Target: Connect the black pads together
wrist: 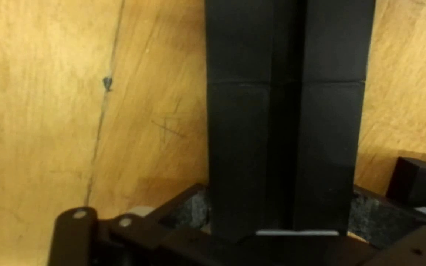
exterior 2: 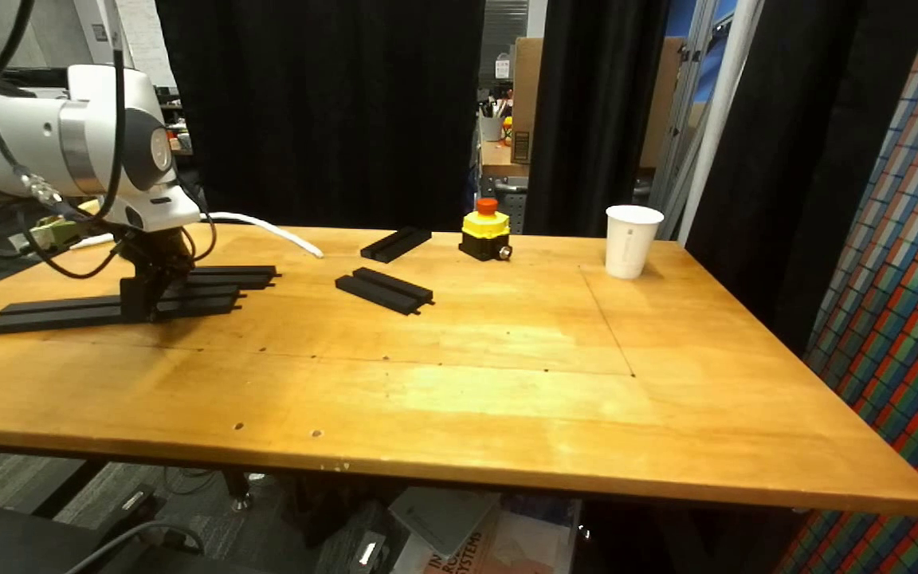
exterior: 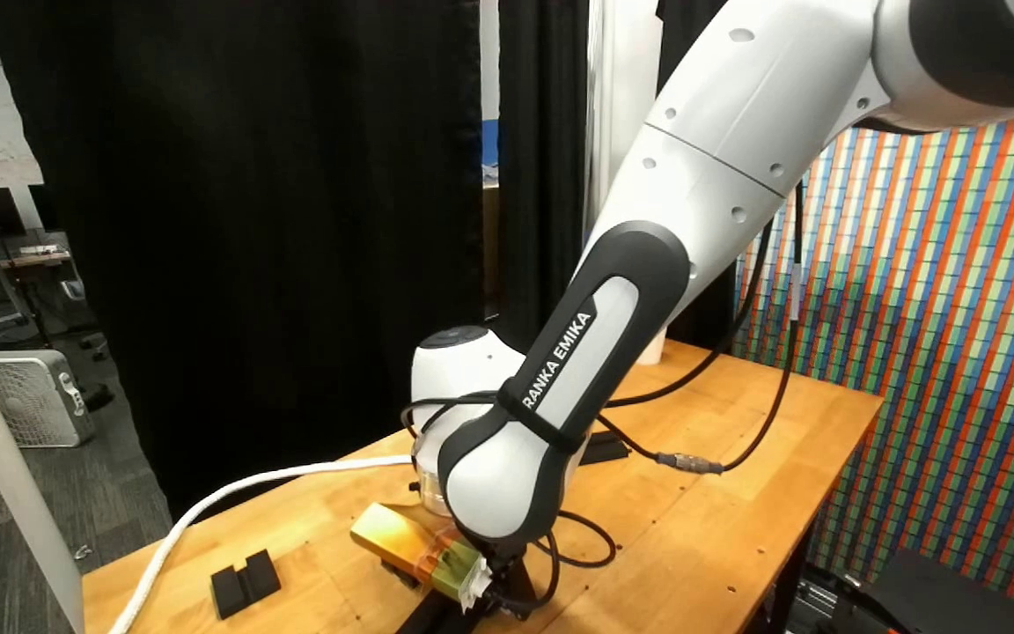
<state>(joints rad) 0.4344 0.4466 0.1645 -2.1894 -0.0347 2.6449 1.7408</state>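
robot arm [exterior: 701, 185] — "RANKA EMIKA" | printed cover [exterior 2: 499, 550] under table [exterior 2: 586, 430] — "SYSTEMS", rest unclear

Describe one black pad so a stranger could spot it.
On the wooden table, in an exterior view, find the red-topped yellow box. To its front left lies a black pad. It slants down to the right, while the pad behind slants up.

end effector [wrist: 280, 207] astride black pad [wrist: 248, 144]

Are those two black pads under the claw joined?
Together: in the wrist view, the black pads meet at a thin seam. Locked? I cannot tell.
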